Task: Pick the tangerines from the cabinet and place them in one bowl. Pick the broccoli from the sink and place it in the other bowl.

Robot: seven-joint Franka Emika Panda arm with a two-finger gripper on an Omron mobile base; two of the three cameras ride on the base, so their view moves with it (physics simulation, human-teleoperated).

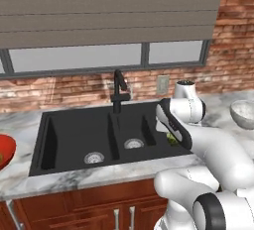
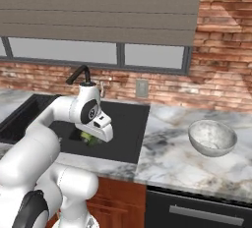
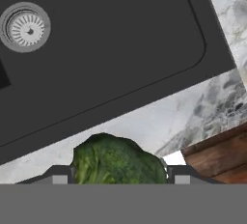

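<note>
The hand [image 3: 117,179] grasps the broccoli [image 3: 118,162], a finger [image 3: 59,175] at each side of the green clump, held above the near rim of the sink [image 3: 96,49]. From the right base camera the broccoli [image 2: 91,139] peeks out under the white wrist, over the sink's [image 2: 125,124] right basin; from the left base camera just a green sliver [image 1: 172,138] shows behind the forearm, and the hand itself is in view. A black faucet [image 1: 119,92] stands at the far rim of the sink [image 1: 74,135]. On the marble worktop [image 2: 172,158] to the right sits a grey bowl [image 2: 212,137], well apart from the hand. A red bowl [image 1: 5,150], cut off by the frame edge, lies at the far left.
</note>
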